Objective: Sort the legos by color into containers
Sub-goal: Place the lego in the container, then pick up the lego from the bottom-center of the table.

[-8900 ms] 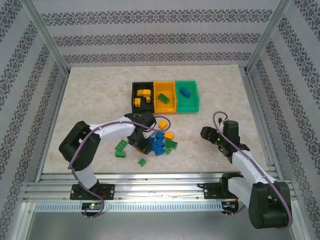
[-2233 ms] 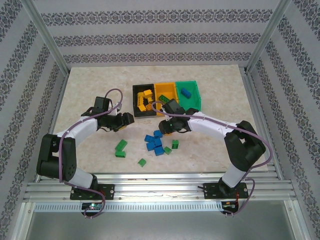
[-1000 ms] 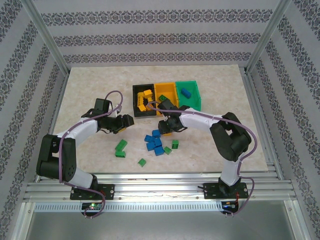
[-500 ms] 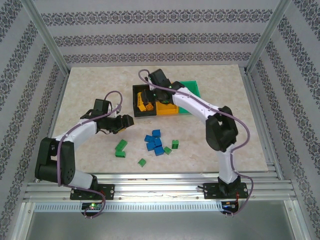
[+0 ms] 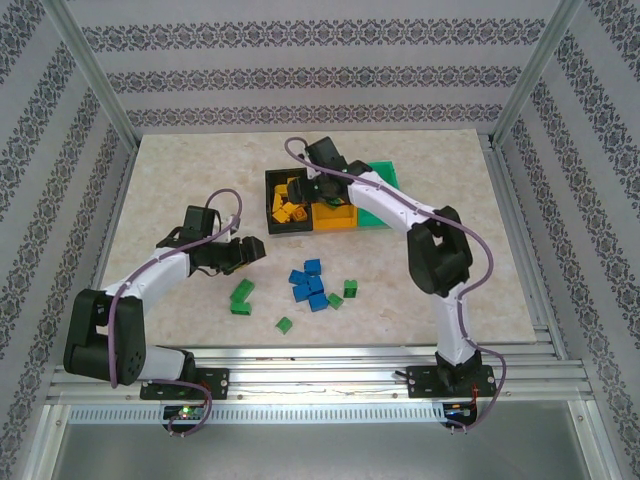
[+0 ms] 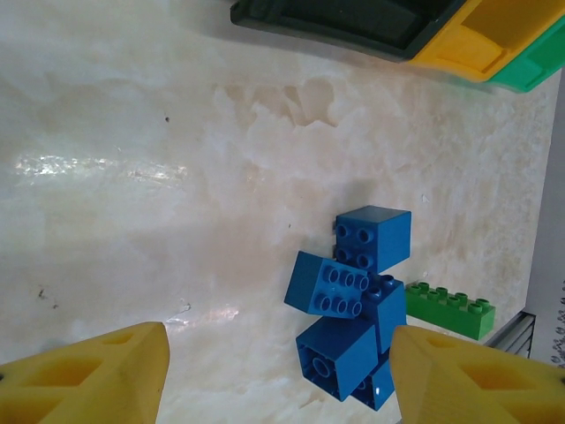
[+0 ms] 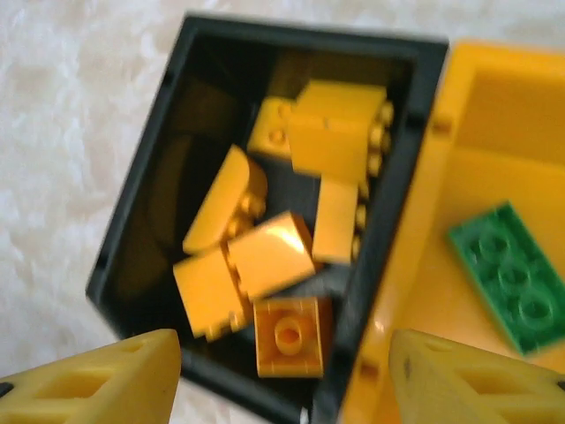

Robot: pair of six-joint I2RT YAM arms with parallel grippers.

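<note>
Yellow fingers [image 6: 97, 375] of left gripper [image 6: 278, 380] apart above pale marbled tabletop [image 6: 132, 177], nothing between. Touching cluster of blue studded plastic bricks [image 6: 349, 327], long green studded plastic brick [image 6: 450, 309] just beside. Up top, row of black, orange-yellow and green plastic bins [image 6: 481, 44].

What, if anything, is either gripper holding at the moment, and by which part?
Nothing is held. The left gripper is open near the blue bricks; the right gripper is open over the black bin, yellow bricks lying loose inside.
</note>
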